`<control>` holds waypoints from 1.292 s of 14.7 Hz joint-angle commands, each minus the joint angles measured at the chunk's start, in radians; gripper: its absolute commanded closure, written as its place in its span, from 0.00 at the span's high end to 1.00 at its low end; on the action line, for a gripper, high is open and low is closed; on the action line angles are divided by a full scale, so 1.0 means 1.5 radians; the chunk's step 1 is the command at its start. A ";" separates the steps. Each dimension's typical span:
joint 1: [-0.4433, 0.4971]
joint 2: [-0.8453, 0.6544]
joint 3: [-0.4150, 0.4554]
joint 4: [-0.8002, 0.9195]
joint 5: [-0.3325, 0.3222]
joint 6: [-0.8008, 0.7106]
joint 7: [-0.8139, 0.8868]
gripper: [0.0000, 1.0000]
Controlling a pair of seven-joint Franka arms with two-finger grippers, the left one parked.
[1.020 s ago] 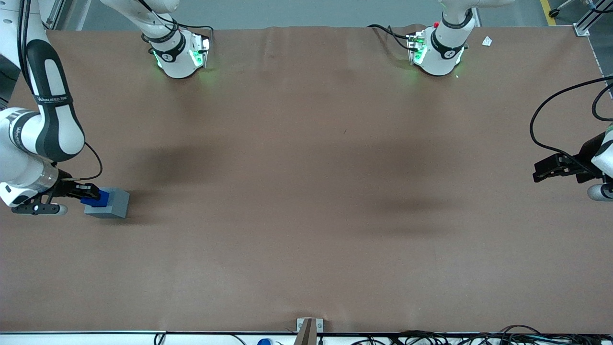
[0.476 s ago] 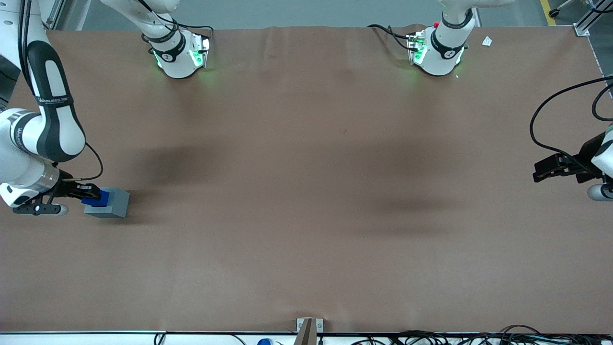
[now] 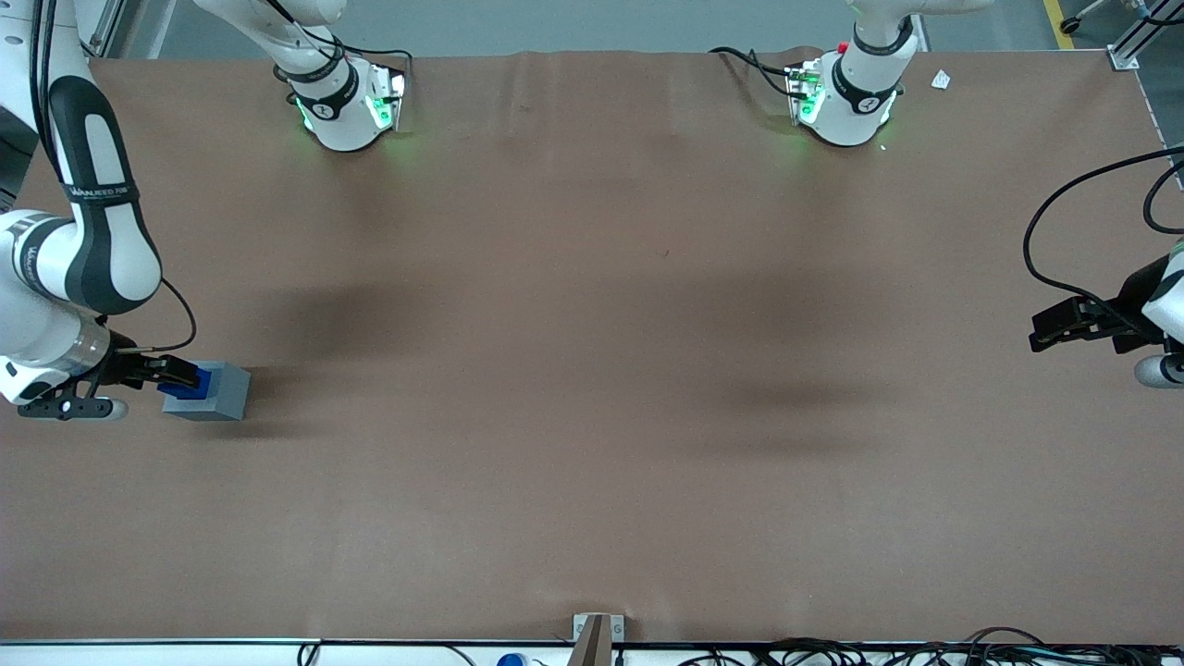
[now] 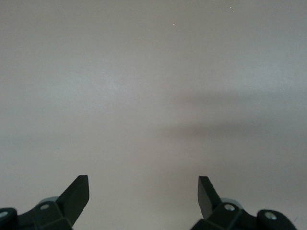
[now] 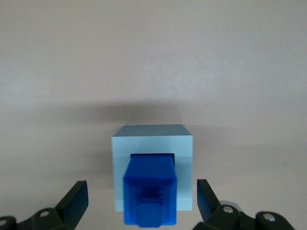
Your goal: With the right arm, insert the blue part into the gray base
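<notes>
The gray base stands on the brown table near the working arm's end. The blue part sits upright in the recess in its top, stud pointing up. In the right wrist view the blue part fills the recess of the gray base and rises out of it. My right gripper is open, one black finger on each side of the blue part, with a clear gap to it. In the front view the gripper hovers just above the blue part.
Two arm bases stand at the table's edge farthest from the front camera. A metal bracket sits at the nearest edge, with cables along it. A white scrap lies toward the parked arm's end.
The right arm's wrist has risen slightly. The blue part and gray base have stayed put.
</notes>
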State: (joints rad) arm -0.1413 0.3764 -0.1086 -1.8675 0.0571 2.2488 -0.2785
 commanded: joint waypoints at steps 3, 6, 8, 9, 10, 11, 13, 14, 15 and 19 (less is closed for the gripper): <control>0.023 -0.006 0.003 0.190 0.006 -0.249 0.017 1.00; 0.052 -0.024 0.008 0.260 0.006 -0.354 0.062 1.00; 0.097 -0.067 0.008 0.265 0.006 -0.389 0.099 1.00; 0.126 -0.091 0.008 0.264 0.002 -0.404 0.145 1.00; 0.145 -0.109 0.008 0.264 0.002 -0.424 0.179 1.00; 0.159 -0.129 0.008 0.260 0.002 -0.434 0.197 1.00; 0.176 -0.181 0.008 0.237 0.003 -0.448 0.201 1.00; 0.178 -0.206 0.008 0.219 0.003 -0.449 0.201 1.00; 0.179 -0.237 0.008 0.190 0.003 -0.448 0.201 1.00; 0.179 -0.346 0.009 0.075 0.001 -0.438 0.201 1.00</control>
State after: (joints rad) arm 0.1274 -0.0216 -0.0981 -1.6015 0.0619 1.5570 0.0142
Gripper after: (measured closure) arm 0.000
